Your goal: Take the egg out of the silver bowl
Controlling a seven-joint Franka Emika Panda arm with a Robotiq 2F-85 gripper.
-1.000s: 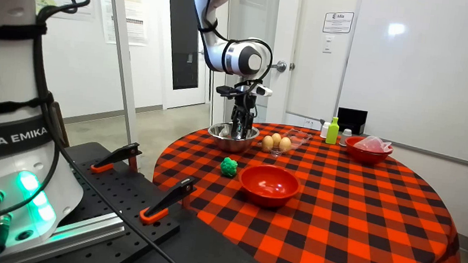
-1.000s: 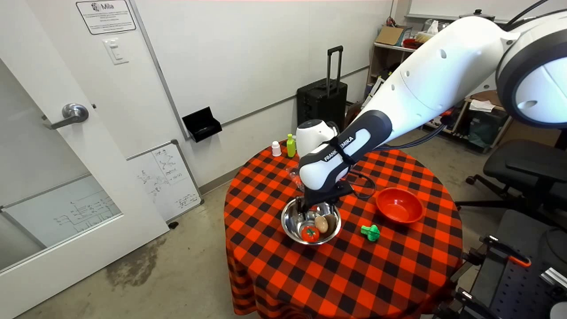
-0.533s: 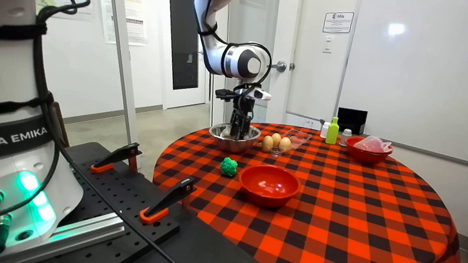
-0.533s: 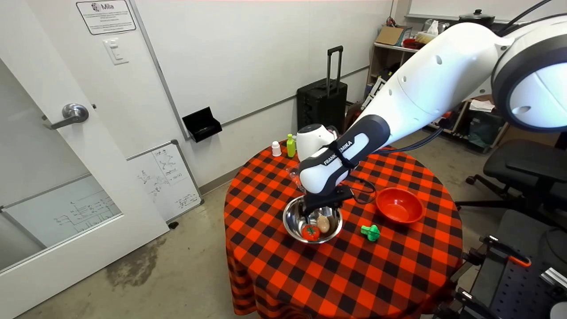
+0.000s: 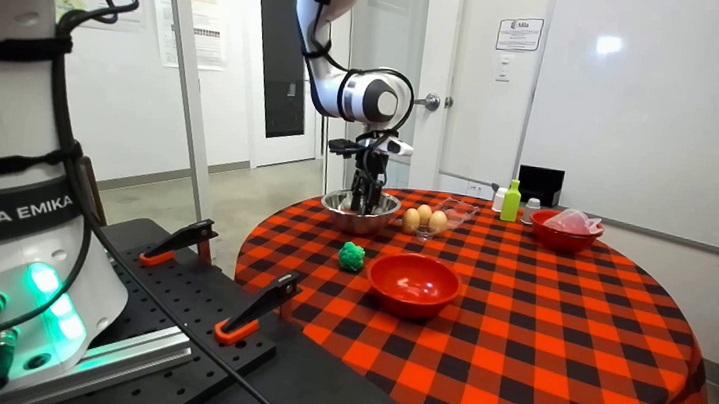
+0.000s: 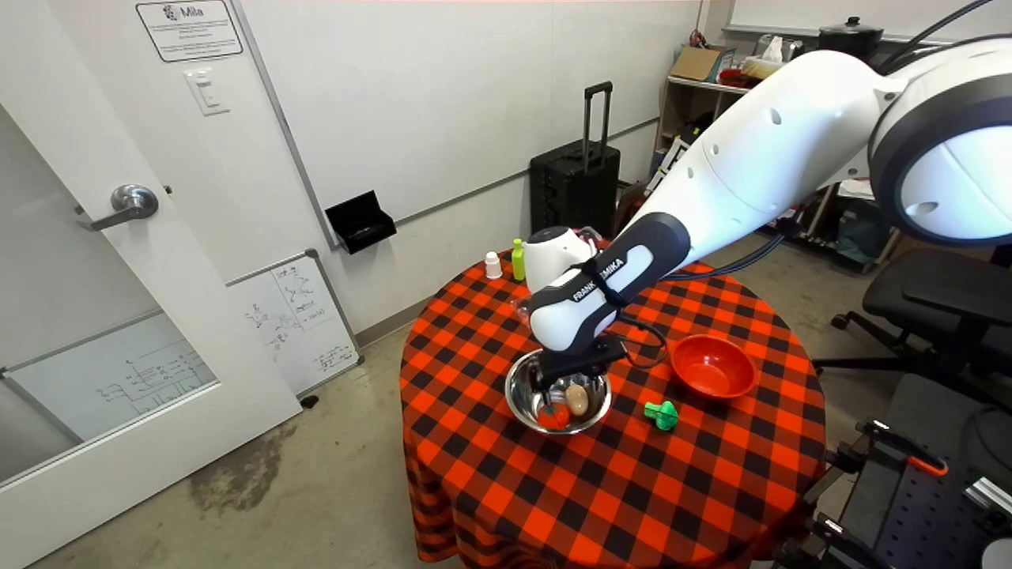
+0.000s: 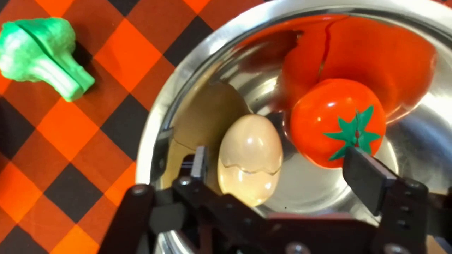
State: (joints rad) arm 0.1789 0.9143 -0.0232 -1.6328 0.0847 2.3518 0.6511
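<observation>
The silver bowl [image 7: 213,46] is standing on the round worktop [image 6: 490,474], and in an exterior view a band of checked cloth [image 6: 455,356] is showing between its wall and the worktop's left edge. The tool [image 7: 274,158] is pointing down into the bowl with its fingers spread wide; in the wrist view both tips are showing inside the circle of the rim. The egg [image 7: 250,155] is lying in the silver bowl between the fingers, closer to the one at that view's left, a slim gap showing there. The tomato [image 7: 325,120] is resting just beside the egg, its lower edge partly hidden behind the other finger; whether those two are touching, I cannot tell.

More cloth is lying between the rim and the green broccoli [image 7: 42,53]. In an exterior view a red bowl [image 5: 412,307] is sitting near the broccoli, a broad sweep of worktop stretching off to its right, while three more eggs [image 5: 424,213] are nestling near the silver bowl beside clear packaging [image 5: 459,210].

The metal is gleaming and mirroring the tomato as a large red blur. The egg is looking smooth, tan and oval, a jagged line crossing its middle. The tomato is wearing a green star-shaped top; the broccoli is showing a bumpy head and a split stem.
</observation>
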